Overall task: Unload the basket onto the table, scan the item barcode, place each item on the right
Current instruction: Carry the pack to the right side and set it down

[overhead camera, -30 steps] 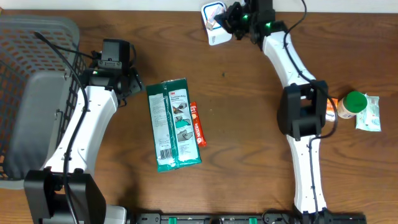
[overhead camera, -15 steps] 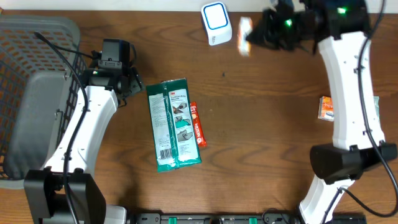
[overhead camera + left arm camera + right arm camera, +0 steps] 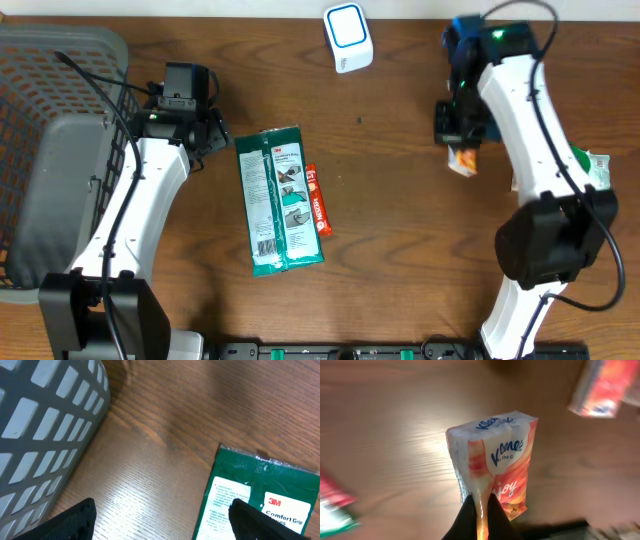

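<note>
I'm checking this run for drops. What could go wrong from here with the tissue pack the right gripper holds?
The right gripper pinches the Kleenex pack only by a thin edge of its soft wrapper, so the pack may slip or swing loose. Another orange pack lies on the table close by; setting this one down there might knock it.

Overhead straight down; wrist views close, oblique; left shares green packet [image 3: 279, 200].
</note>
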